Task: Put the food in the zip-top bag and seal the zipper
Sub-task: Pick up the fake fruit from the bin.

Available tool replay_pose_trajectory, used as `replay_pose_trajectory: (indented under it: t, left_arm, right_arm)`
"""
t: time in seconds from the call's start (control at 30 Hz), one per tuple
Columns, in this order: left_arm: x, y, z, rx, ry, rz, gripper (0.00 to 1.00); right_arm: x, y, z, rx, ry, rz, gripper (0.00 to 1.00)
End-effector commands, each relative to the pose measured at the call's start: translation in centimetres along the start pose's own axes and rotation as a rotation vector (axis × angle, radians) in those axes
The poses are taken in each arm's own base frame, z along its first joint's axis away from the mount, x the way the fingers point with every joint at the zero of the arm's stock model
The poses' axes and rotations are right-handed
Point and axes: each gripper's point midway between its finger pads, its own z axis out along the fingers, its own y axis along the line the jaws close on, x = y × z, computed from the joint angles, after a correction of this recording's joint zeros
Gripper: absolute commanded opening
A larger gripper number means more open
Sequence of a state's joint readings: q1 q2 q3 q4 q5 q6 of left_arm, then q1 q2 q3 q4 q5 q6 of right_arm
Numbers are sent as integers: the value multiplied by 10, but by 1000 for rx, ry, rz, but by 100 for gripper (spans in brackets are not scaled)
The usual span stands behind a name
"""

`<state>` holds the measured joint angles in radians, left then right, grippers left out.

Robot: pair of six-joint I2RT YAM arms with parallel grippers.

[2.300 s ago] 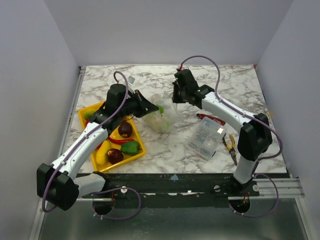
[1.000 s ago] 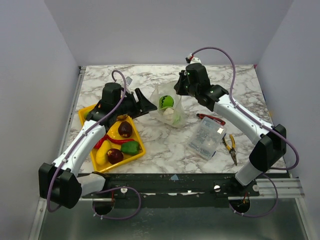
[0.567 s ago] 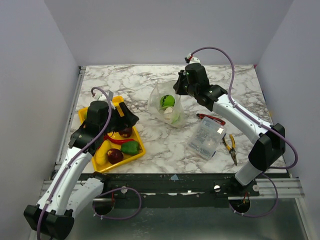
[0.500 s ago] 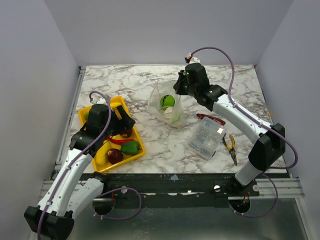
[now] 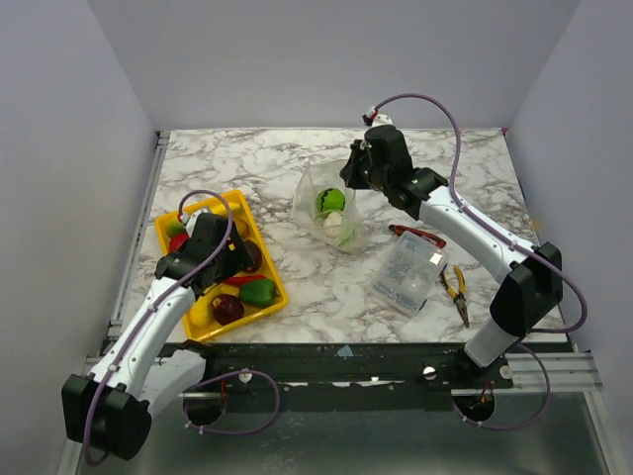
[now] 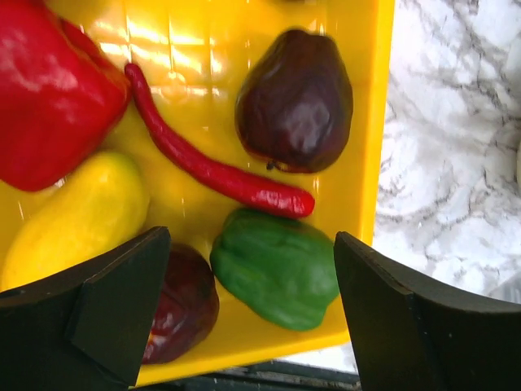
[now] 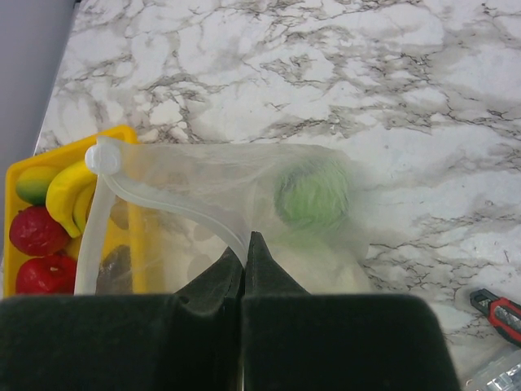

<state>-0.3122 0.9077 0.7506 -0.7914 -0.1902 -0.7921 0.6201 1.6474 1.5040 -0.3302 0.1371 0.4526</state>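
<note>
The clear zip-top bag [image 5: 331, 210] stands open mid-table with a green striped ball [image 5: 329, 201] and a whitish cauliflower [image 5: 334, 224] inside. My right gripper [image 7: 247, 241] is shut on the bag's mouth edge, pinching the pale zipper [image 7: 183, 205] strip. In that view the ball [image 7: 312, 194] shows through the plastic. My left gripper [image 6: 251, 244] hangs open over the yellow tray [image 6: 203, 49], jaws wide on either side of the green pepper [image 6: 277, 267]. Also in the tray are a red chili [image 6: 213, 171], two dark red fruits [image 6: 295, 102], a yellow lemon [image 6: 77, 216] and a red pepper [image 6: 49, 106].
A clear plastic box [image 5: 407, 272], yellow-handled pliers [image 5: 455, 287] and a red-handled tool [image 5: 420, 236] lie right of the bag. The tray [image 5: 267, 307] sits at the table's left near the front edge. A banana [image 7: 65, 195] lies at its far end.
My left arm has pulled back from the bag to the tray, with its jaws wider apart. The green ball now lies in the bag. The right gripper has kept its pinch on the bag.
</note>
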Motion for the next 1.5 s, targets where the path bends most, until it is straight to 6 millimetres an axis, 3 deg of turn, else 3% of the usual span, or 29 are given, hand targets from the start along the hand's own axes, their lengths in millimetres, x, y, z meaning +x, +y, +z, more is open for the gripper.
replay_pose_trajectory:
  t: [0.0, 0.17, 0.3, 0.4, 0.5, 0.77, 1.0, 1.3, 1.47]
  left_arm:
    - [-41, -11, 13, 3, -92, 132, 84]
    - [-48, -21, 31, 7, -45, 299, 84]
    - [-53, -32, 39, 29, -32, 319, 85]
    - [-45, -53, 47, 130, 9, 301, 85]
    - [-34, -59, 58, 132, 94, 276, 85]
    - [-18, -47, 81, 35, 180, 198, 78]
    - [-4, -32, 76, 43, 145, 168, 79]
    - [-10, -22, 68, 20, 72, 144, 85]
    - [-7, -19, 74, 12, 71, 152, 75]
  right_arm:
    - [-3, 5, 4, -26, -4, 7, 1]
    - [-2, 6, 3, -32, 0, 4, 0]
    - [-1, 6, 3, -36, 3, 7, 1]
    - [1, 5, 4, -32, 6, 7, 0]
    - [3, 4, 4, -28, 7, 7, 1]
    - [3, 3, -1, -30, 4, 4, 1]
    - [7, 0, 0, -24, 8, -1, 0]
    - [11, 1, 5, -30, 24, -2, 1]
    - [9, 3, 5, -38, 23, 2, 0]
